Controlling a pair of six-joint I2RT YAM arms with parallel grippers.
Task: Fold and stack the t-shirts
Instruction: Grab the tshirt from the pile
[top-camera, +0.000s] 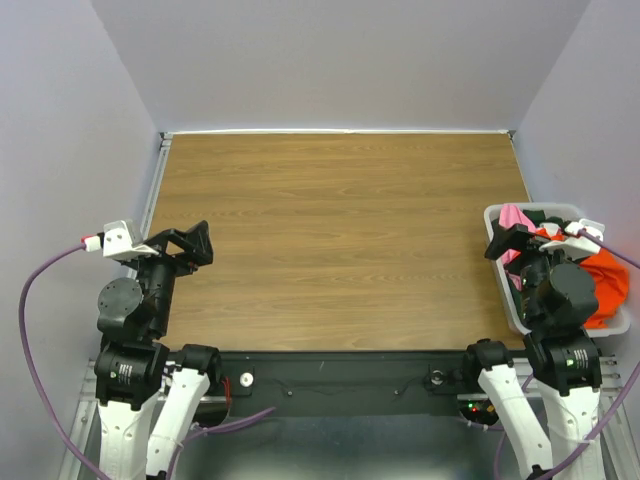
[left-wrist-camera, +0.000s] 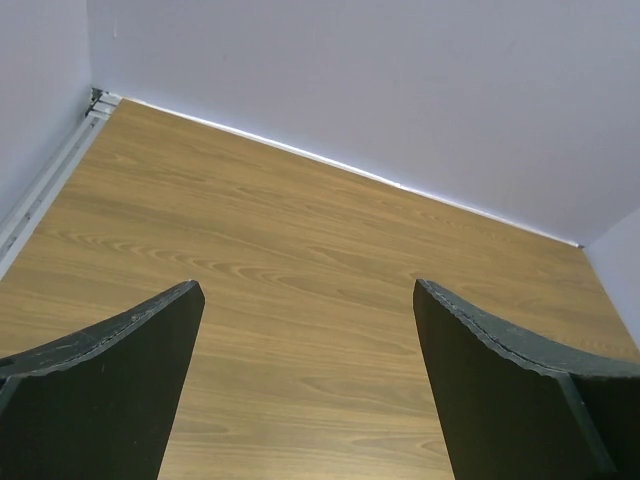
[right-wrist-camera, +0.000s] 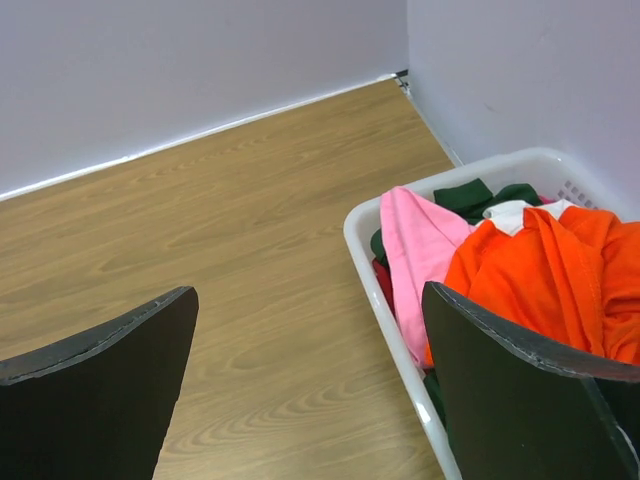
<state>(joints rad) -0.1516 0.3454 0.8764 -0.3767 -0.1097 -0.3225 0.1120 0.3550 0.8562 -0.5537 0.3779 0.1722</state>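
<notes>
Between pale walls (top-camera: 340, 60), wood table (top-camera: 340, 230), t-shirts (top-camera: 603, 278)

A wood-grain tabletop (top-camera: 340, 220) fills the middle of the scene, its brown boards running left to right. Plain pale lavender-grey walls close it in on three sides: a back wall (top-camera: 340, 60), a left wall (top-camera: 60, 130) and a right wall (top-camera: 590, 90). A thin bright white strip (top-camera: 340, 131) runs along the seam where the back wall meets the tabletop. A silver metal rail (top-camera: 155, 190) borders the tabletop's left edge, touching it. A black panel (top-camera: 340, 380) lies across the near edge. The light is soft and even, without hard shadows.
</notes>
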